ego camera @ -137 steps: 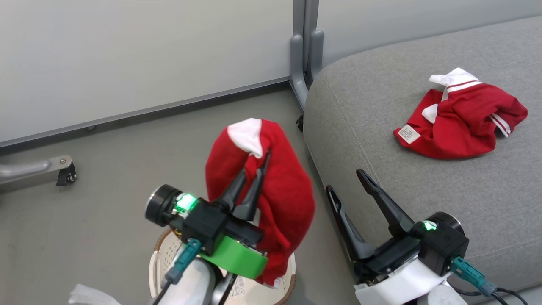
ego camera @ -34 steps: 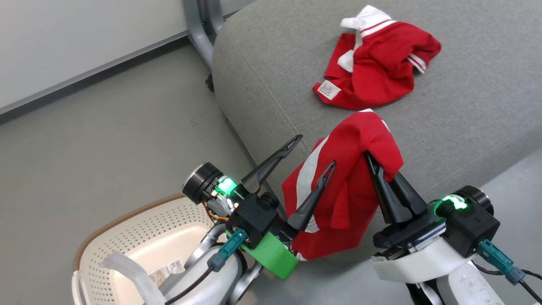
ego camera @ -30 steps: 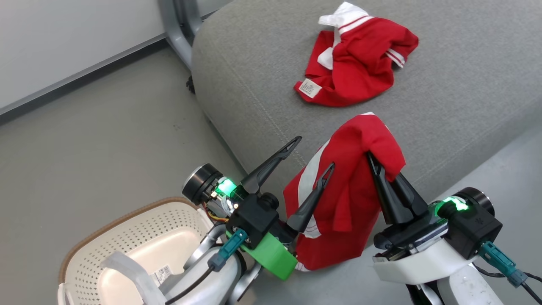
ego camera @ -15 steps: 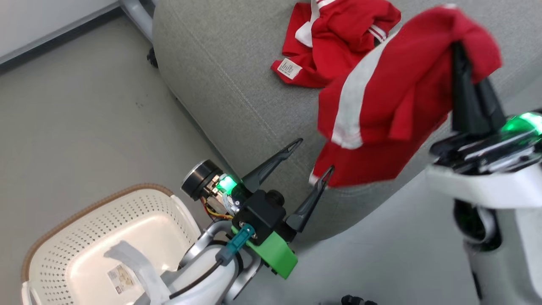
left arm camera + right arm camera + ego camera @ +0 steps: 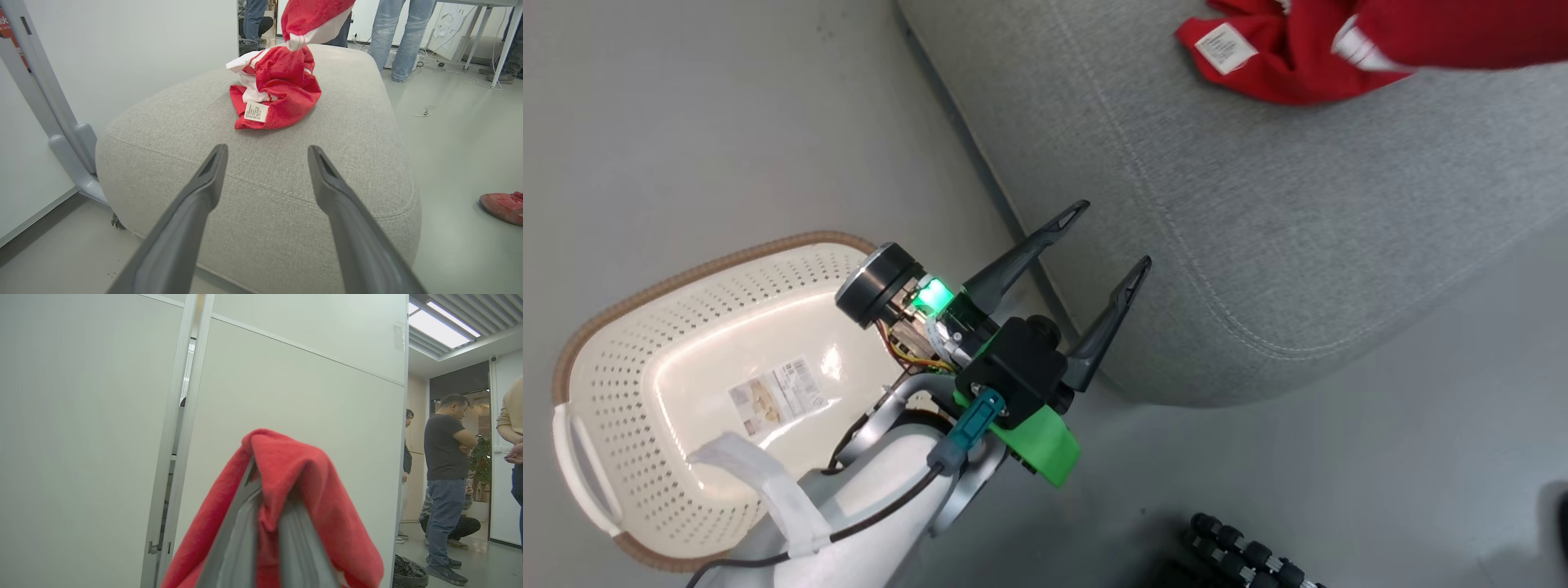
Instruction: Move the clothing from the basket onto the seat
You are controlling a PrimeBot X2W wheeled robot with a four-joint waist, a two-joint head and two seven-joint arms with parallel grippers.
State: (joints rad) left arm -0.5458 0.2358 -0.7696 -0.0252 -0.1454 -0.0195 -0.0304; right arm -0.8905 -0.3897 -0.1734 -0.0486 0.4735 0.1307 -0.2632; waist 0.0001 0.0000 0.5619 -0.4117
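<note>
The cream basket [image 5: 605,392] stands on the floor at the left, holding no clothing, with a sticker on its bottom. One red garment with a white label [image 5: 1262,61] [image 5: 278,92] lies crumpled on the grey seat [image 5: 1258,229] [image 5: 261,192]. A second red garment with a white stripe [image 5: 1462,33] [image 5: 314,18] hangs in the air just above it. My right gripper [image 5: 267,522] is shut on this cloth, which drapes over the fingertips. My left gripper [image 5: 1113,233] [image 5: 267,150] is open and holds nothing, at the seat's near corner beside the basket.
A white partition wall with a grey metal foot [image 5: 69,143] stands left of the seat. Several people [image 5: 447,477] stand beyond it, and jeans-clad legs [image 5: 402,36] and a red shoe [image 5: 504,206] are near the seat's right side. A black wheel with small rollers stands on the floor.
The head camera has swung, shifting the whole picture. My right gripper has lifted the striped garment higher and farther over the seat, out past the picture's top right. The left gripper stays open.
</note>
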